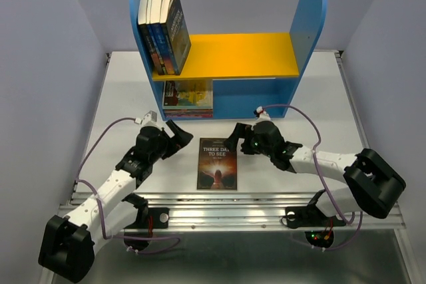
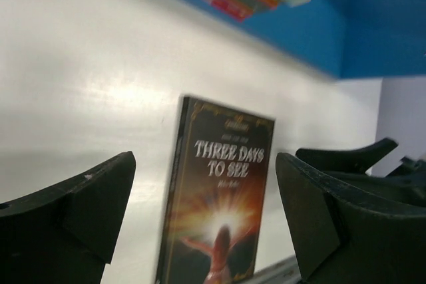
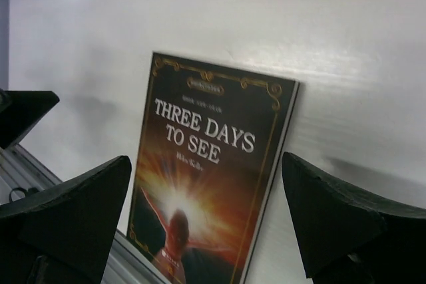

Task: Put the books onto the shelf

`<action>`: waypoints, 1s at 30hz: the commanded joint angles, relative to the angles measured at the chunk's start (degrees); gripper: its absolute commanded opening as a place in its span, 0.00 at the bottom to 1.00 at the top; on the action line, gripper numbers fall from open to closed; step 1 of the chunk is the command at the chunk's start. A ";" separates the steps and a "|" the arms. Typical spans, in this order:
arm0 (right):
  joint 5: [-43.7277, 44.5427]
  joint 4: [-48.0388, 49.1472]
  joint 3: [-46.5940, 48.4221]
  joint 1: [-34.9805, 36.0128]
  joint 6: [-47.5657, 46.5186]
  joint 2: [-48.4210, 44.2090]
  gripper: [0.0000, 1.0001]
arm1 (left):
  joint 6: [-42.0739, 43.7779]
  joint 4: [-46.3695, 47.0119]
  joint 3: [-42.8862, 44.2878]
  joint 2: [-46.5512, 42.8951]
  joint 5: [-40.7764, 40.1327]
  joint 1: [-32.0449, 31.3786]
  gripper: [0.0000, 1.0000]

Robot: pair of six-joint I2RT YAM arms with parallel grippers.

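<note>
My left gripper (image 1: 180, 138), left of centre, has its jaws spread wide and holds nothing. Just right of it the dark book (image 1: 217, 163) lies flat on the tabletop (image 1: 299, 98), mid-frame, apart from both grippers. My right gripper (image 1: 237, 140), beside it, is equally wide open and empty. Other books (image 1: 163, 31) stand on the shelf (image 1: 309, 18), top centre.

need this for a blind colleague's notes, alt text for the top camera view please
A dark "Three Days to See" paperback lies flat on the table between the open left end effector and right end effector, neither touching it. Behind, a blue shelf holds standing books on its yellow board and a stack below.
</note>
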 commanded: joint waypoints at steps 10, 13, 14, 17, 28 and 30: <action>-9.59 -0.83 -6.84 0.57 6.99 -3.05 1.00 | 2.94 4.25 -7.89 4.54 13.75 -2.99 0.99; -10.56 -0.74 -6.41 0.57 9.18 -1.55 1.00 | 2.41 6.09 -7.63 8.93 13.67 -5.09 0.99; -11.17 -0.48 -6.32 0.57 9.71 -0.51 1.00 | 2.32 6.45 -7.36 11.12 13.67 -5.45 0.98; -12.31 1.63 -6.67 0.57 12.26 1.17 1.00 | 2.06 7.15 -6.31 14.39 13.14 -7.65 0.88; -21.54 15.43 -6.23 0.57 16.75 1.53 1.00 | -0.75 6.37 -4.81 18.00 9.28 -10.02 0.30; -23.65 16.57 -5.53 0.57 17.01 1.00 1.00 | -0.93 5.84 -4.64 17.91 8.57 -10.20 0.30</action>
